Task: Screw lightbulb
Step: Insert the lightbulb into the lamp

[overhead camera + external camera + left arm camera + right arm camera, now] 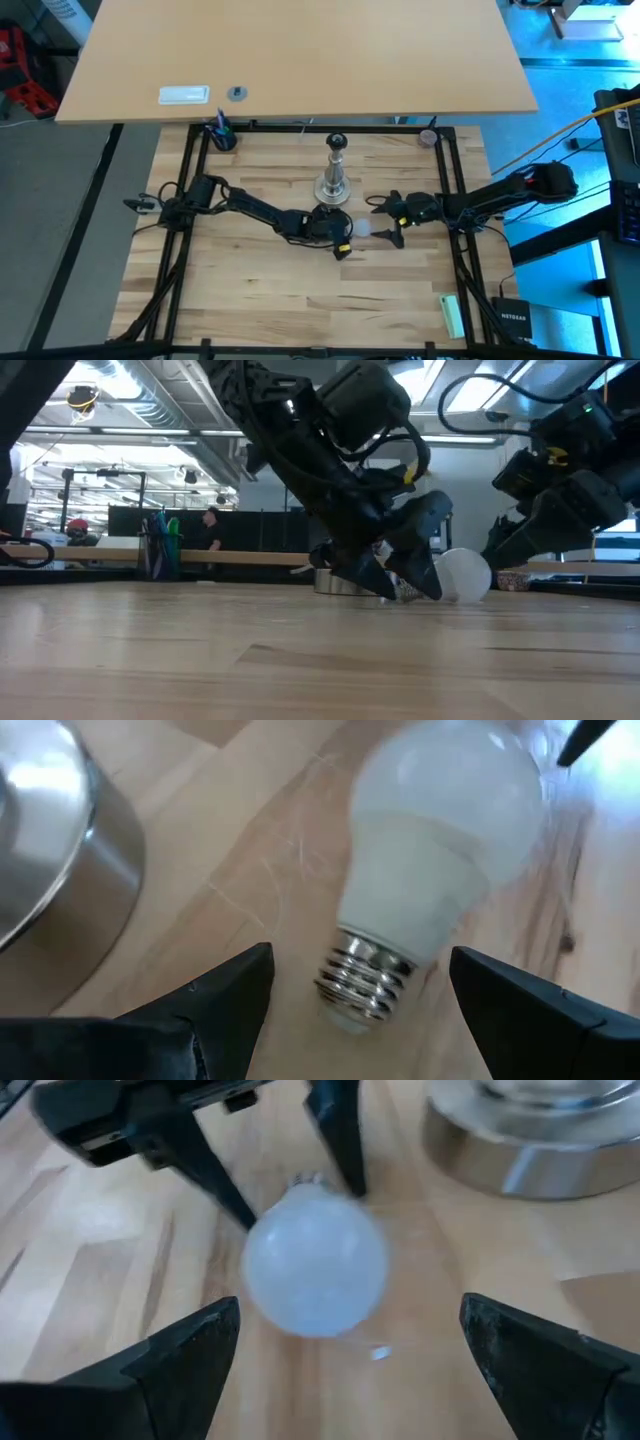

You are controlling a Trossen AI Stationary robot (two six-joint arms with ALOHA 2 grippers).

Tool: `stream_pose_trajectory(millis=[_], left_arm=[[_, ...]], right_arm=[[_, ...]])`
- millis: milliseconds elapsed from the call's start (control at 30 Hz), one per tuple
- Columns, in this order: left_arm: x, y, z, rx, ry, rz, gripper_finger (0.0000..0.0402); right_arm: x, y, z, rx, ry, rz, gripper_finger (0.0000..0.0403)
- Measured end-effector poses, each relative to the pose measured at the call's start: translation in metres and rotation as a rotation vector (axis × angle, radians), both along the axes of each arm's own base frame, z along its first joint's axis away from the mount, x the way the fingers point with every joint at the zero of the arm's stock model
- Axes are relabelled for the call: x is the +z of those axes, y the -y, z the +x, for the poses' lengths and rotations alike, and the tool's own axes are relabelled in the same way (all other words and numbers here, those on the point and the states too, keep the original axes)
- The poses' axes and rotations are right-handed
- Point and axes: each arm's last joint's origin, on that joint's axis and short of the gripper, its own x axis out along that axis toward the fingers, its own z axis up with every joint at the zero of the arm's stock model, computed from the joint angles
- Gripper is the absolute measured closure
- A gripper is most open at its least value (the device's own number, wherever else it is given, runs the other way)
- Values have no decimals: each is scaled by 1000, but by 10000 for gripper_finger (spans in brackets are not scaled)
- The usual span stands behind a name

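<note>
The white lightbulb (362, 230) lies on its side on the wooden table, its globe (465, 575) toward the table's right and its grey screw base (365, 982) toward the left. My left gripper (360, 958) is open. Its fingers (230, 995) stand low on either side of the screw base with gaps between. My right gripper (350, 1315) is open just to the right of the globe (315, 1275), touching nothing. The silver stand (333, 175) with its dark socket stands upright on its round base just beyond the bulb.
The stand's round base (60, 840) is close beside my left gripper. A dark cup with pens (220, 135) stands at the far left corner and a green object (452, 315) lies at the near right. A black metal frame (190, 200) borders the table. A person (212, 525) stands far behind.
</note>
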Motion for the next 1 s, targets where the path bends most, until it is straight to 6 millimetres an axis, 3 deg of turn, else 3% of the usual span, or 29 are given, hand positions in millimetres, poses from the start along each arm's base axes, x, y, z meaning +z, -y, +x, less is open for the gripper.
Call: stream_pose_trajectory(millis=[200, 533, 667, 833, 1000], left_arm=[[1, 12, 1, -136, -15, 103, 133], [3, 13, 3, -164, 8, 132, 263], [6, 14, 5, -161, 44, 127, 296], [7, 14, 6, -157, 62, 123, 303], [7, 14, 6, -192, 42, 164, 265]], right_arm=[[-1, -2, 4, 42, 27, 51, 23], [-1, -2, 4, 54, 32, 58, 23], [-2, -2, 4, 54, 22, 59, 23], [-2, -2, 4, 46, 14, 74, 23], [-2, -2, 4, 45, 13, 81, 23]])
